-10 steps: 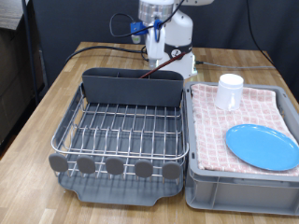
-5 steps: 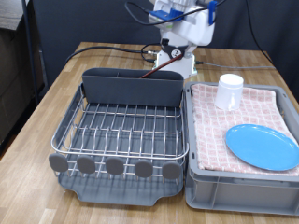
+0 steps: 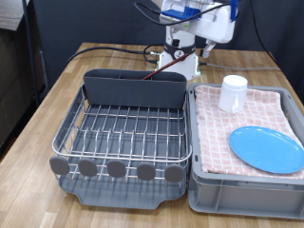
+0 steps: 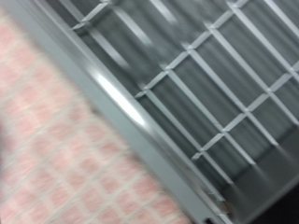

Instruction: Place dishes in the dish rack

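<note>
Claw is high at the exterior view's top, behind the caddy; jaws fully open. Cup and plate sit below it, toward the exterior view's right, in the crate; dish rack bare, wrist view probably straddles both.

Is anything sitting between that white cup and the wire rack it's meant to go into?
Only the crate's grey wall and the rack's rim lie between the white cup and the dish rack. No loose object blocks it. The gripper hangs above, behind the caddy.
</note>
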You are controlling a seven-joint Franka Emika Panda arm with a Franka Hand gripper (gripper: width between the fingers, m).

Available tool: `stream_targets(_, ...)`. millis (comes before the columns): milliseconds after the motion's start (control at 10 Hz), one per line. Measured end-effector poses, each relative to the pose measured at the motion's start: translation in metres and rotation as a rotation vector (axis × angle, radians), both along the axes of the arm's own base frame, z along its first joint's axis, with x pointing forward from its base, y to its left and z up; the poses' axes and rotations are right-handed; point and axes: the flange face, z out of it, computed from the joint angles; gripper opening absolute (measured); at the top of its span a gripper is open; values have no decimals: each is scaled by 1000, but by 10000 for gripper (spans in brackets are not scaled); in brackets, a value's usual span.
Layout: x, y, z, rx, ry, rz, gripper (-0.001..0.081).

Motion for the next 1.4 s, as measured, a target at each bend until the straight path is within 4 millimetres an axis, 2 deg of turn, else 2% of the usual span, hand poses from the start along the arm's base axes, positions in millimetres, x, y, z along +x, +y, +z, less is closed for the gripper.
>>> stream_targets(300, 31, 32, 12, 20, 8, 113, 802)
stream_targets(600, 58, 61, 11, -8, 41, 158, 802)
stream_targets(900, 60, 64, 13, -17, 14, 182, 802)
stream_targets(1200, 63, 93, 20, -2, -13, 209, 802)
stream_targets(1400, 66, 104, 9, 56, -33, 198, 802)
